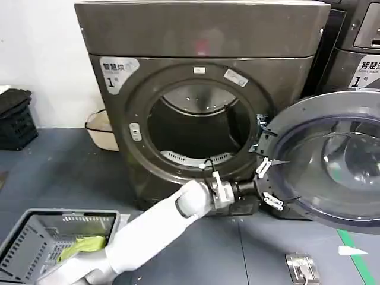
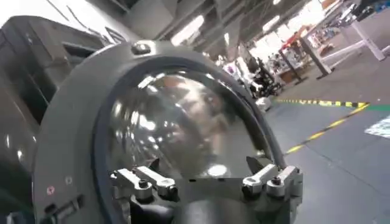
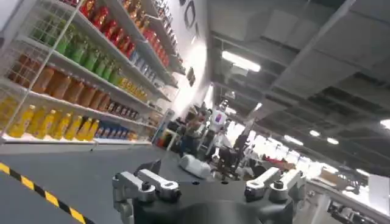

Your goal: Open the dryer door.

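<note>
The dryer door stands swung wide open to the right of the dryer, its grey rim and glass dome facing me. The round drum opening is uncovered. My left arm reaches from the lower left, and my left gripper is open, close against the door's grey rim near the hinge side. In the left wrist view the door is straight ahead of the open left gripper, with nothing held. My right gripper is open and empty, facing the room.
A grey basket with a yellow-green cloth sits at the lower left. A beige basin and a black crate stand left of the dryer. A second machine is behind the door. Green tape marks the floor.
</note>
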Robot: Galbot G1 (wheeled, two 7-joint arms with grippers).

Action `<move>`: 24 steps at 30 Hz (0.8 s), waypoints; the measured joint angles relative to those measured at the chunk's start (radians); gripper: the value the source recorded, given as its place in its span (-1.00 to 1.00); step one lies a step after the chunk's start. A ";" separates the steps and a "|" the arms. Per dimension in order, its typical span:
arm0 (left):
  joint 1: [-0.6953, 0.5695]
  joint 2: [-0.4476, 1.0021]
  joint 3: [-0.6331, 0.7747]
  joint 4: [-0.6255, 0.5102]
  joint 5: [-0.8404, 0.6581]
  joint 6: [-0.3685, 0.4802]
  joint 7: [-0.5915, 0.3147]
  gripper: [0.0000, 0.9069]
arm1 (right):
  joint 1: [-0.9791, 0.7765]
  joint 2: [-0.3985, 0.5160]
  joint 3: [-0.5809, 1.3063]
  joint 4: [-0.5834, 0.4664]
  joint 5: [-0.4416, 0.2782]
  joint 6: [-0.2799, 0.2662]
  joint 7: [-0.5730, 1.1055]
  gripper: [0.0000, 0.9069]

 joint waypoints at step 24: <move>0.428 0.531 -0.397 -0.580 -0.197 0.253 -0.125 1.00 | 0.052 -0.029 -0.020 0.071 0.036 -0.064 -0.016 1.00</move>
